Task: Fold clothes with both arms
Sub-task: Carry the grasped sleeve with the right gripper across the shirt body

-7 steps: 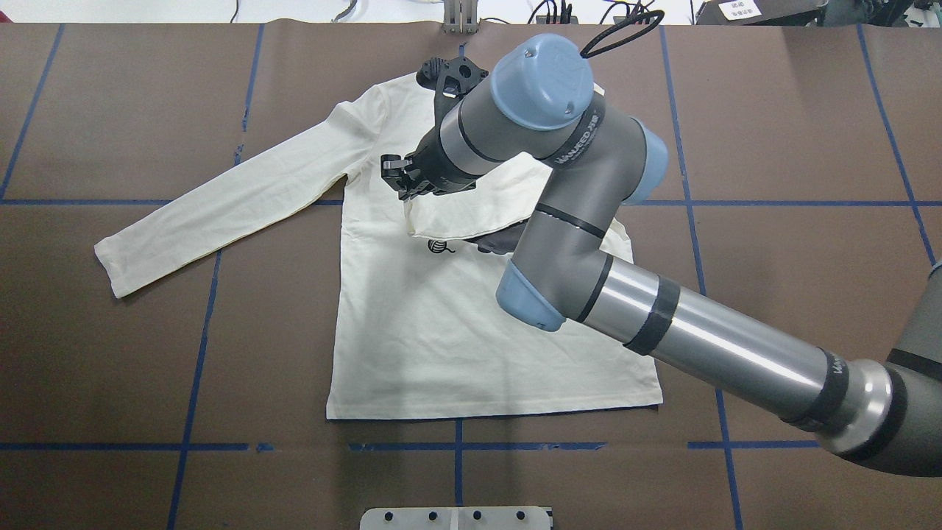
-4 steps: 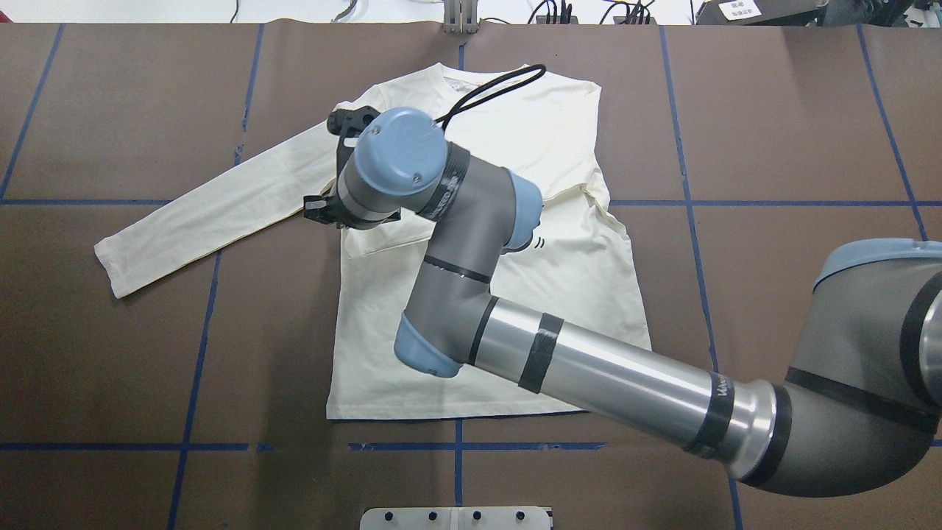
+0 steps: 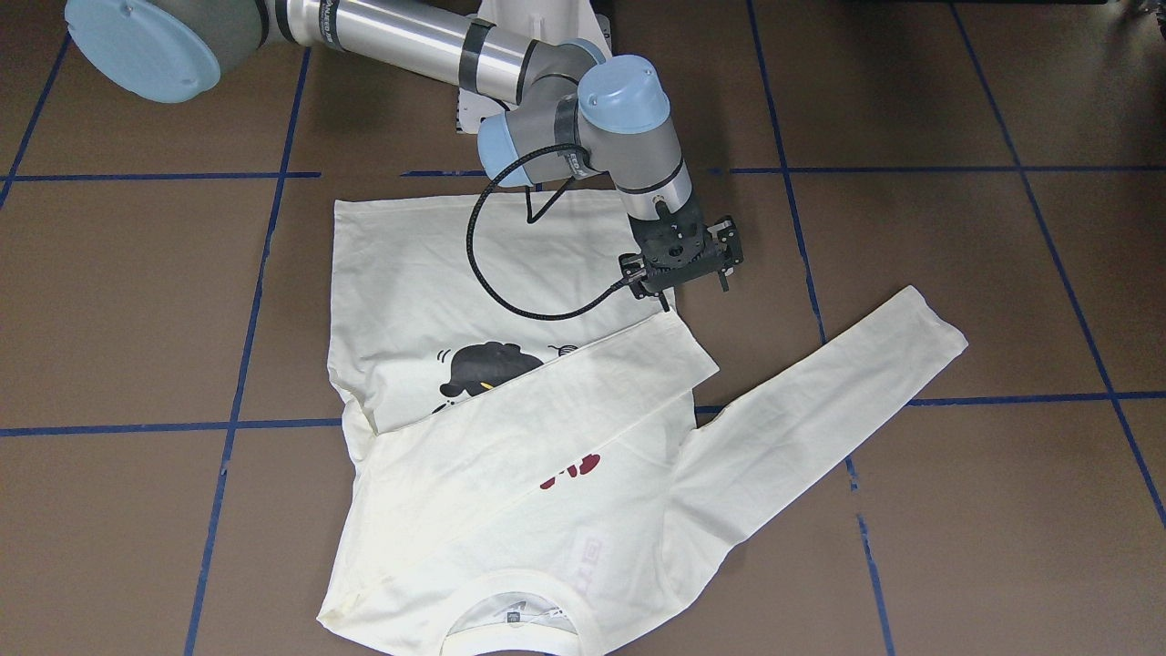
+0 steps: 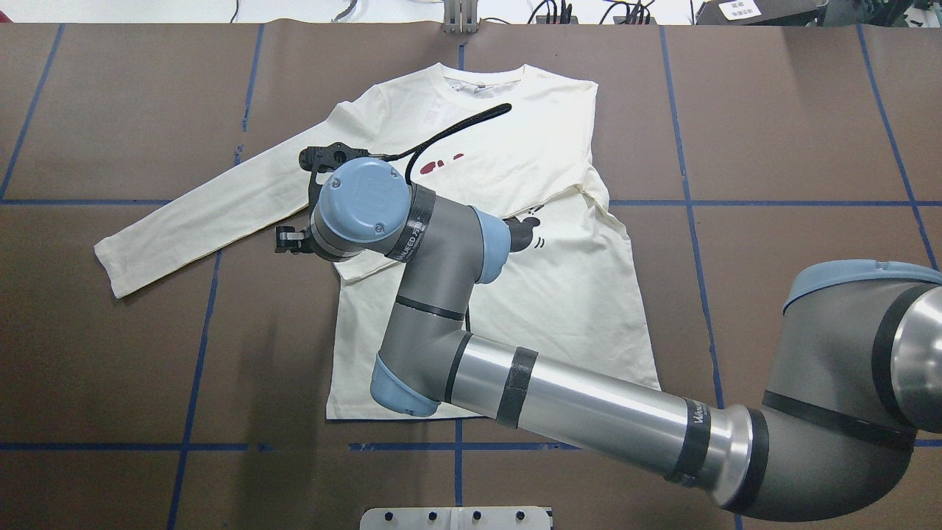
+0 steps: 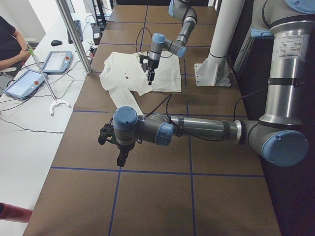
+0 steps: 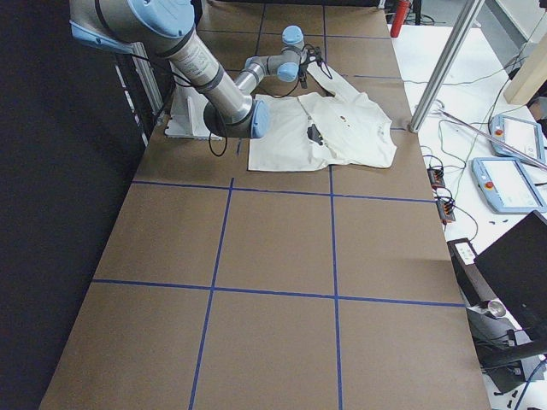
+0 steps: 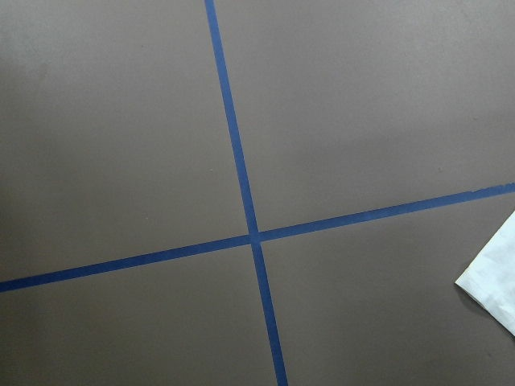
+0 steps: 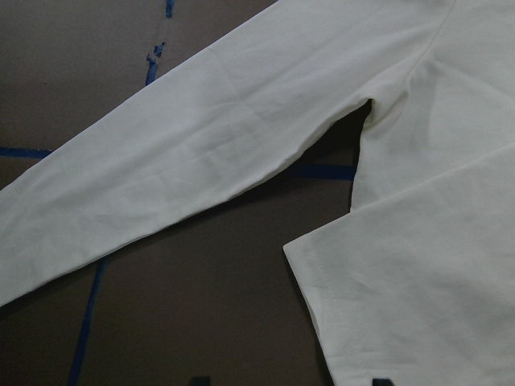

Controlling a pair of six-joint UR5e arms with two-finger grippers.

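The cream-white long-sleeved shirt (image 4: pixel 559 309) lies flat, print up, with the black cat (image 3: pixel 487 364) and red lettering (image 4: pixel 438 163) partly showing. One sleeve (image 3: pixel 547 401) is folded across the chest, and its cuff (image 3: pixel 688 351) rests at the body's side edge. The other sleeve (image 4: pixel 206 213) stretches out onto the table. My right gripper (image 3: pixel 697 293) hangs open just past that cuff, over bare table beside the armpit, with nothing in it. My left gripper (image 5: pixel 119 158) hovers over bare table far from the shirt. I cannot tell whether it is open or shut.
Brown table covering with a grid of blue tape lines (image 7: pixel 251 235). White pedestal base (image 5: pixel 211 73) at the robot's side. A metal plate (image 4: pixel 456 517) sits at the near edge. Beyond the far edge stand a metal post (image 5: pixel 74 34), tablets (image 5: pixel 56 61) and a seated person (image 5: pixel 10 44).
My right arm has swept left across the shirt and toward the near edge, drawing the sleeve over the chest. The cuff now lies apart from the gripper, and the collar and red lettering are uncovered.
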